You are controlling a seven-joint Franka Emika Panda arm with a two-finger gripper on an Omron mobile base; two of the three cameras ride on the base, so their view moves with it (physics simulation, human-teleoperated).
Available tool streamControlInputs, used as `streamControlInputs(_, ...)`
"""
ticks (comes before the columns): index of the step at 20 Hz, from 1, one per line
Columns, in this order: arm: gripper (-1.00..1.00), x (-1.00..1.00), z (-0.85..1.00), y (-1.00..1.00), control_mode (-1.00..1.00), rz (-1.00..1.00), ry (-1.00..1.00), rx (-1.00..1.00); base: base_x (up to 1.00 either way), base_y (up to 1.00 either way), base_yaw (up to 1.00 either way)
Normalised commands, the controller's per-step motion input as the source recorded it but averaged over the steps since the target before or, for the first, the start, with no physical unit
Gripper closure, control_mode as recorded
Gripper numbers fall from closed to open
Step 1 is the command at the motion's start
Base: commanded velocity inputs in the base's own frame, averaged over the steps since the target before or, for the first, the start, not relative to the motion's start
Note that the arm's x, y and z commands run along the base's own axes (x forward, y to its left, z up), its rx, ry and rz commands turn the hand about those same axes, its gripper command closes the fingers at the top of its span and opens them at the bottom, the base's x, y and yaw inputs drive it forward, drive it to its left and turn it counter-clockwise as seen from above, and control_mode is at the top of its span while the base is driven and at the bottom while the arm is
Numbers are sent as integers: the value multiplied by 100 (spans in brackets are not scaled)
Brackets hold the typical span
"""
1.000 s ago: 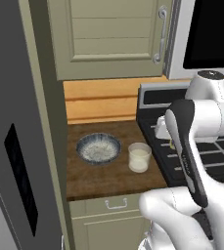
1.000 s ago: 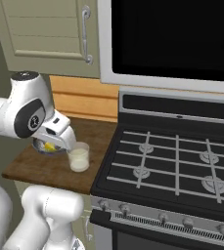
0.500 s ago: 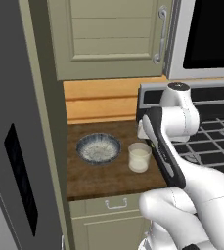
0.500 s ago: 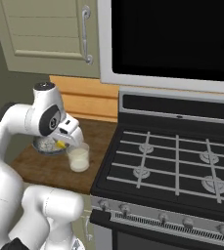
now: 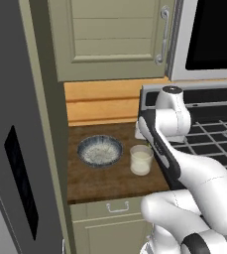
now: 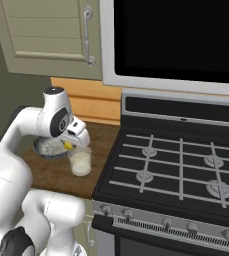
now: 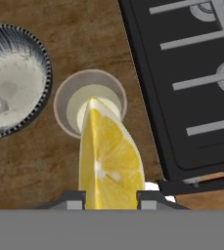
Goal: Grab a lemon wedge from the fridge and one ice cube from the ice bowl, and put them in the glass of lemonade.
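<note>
The end effector [image 7: 111, 199] pinches the lemon wedge [image 7: 109, 157] between its two finger tips [image 7: 74, 200], which poke up only partly at the bottom of the hand view. The wedge's pointed end overlaps the rim of the glass of lemonade [image 7: 64, 100] and hides part of the pale liquid. In the right base view the wedge shows only as a small yellow speck [image 6: 66, 145] just above the glass [image 6: 79, 161], with the white arm covering part of the ice bowl [image 6: 47, 148] behind it. The left base view shows the bowl [image 5: 99, 151] just beside the glass [image 5: 141, 159] on the wooden counter [image 5: 100, 176]; there the arm hides the end effector and wedge. The stove [image 6: 176, 165] adjoins the counter. The ice bowl is cut off at the left edge of the hand view.
</note>
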Motion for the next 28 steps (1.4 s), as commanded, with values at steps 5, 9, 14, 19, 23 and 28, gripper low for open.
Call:
streamControlInputs(5, 100, 5, -25, 0, -100, 0, -1, 0, 0, 0, 0)
streamControlInputs(9, 100, 0, -11, 0, -100, 0, -1, 0, 0, 0, 0)
streamControlInputs(14, 100, 19, 0, 0, -100, 0, 0, 0, 0, 0, 0)
streamControlInputs(19, 100, 56, 0, 11, -100, 0, 0, 0, 0, 0, 0)
streamControlInputs(23, 100, 53, -19, 27, -100, 0, 0, 0, 0, 0, 0)
streamControlInputs(28, 100, 19, -27, 0, -100, 0, 0, 0, 0, 0, 0)
